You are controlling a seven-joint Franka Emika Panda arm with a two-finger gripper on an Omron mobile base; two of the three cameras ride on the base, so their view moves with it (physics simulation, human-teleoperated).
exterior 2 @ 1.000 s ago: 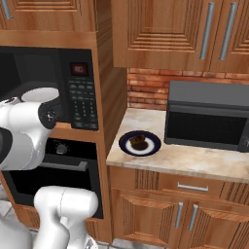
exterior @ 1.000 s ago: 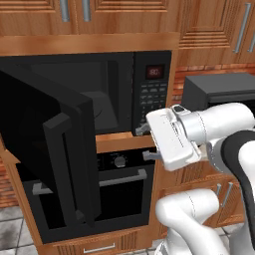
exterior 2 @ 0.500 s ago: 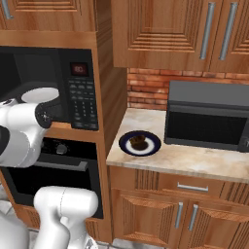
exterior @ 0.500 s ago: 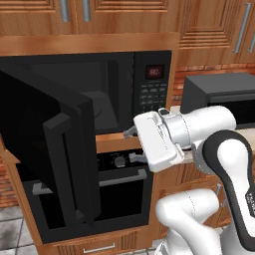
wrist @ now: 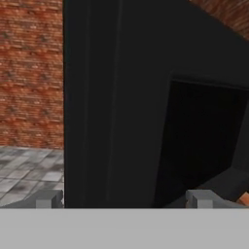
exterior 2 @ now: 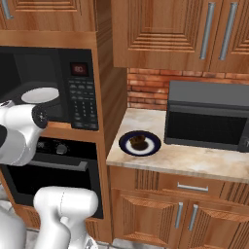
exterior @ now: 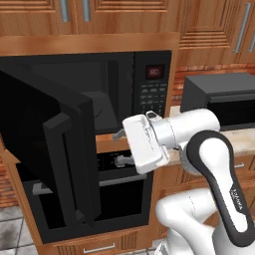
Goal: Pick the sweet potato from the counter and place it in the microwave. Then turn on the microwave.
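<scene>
Seen from the left base view, the microwave [exterior: 124,89] has its wide dark door [exterior: 55,149] swung open to the left, the red display lit above the keypad on its right. The white arm reaches across in front of the oven [exterior: 89,199] below it, and the gripper [exterior: 118,147] sits near the lower edge of the microwave opening, empty.

Next, the right base view: the sweet potato [exterior 2: 138,141] lies on the blue-rimmed plate [exterior 2: 127,148], which stands on the counter [exterior 2: 194,163] just right of the microwave, with the smaller grey box appliance [exterior 2: 206,119] farther right. The white turntable [exterior 2: 40,95] shows inside the microwave.

Lastly, the hand view: both finger tips [wrist: 48,198] stand far apart, the claw wide with nothing between, facing the dark door edge against a brick wall [wrist: 29,73].
</scene>
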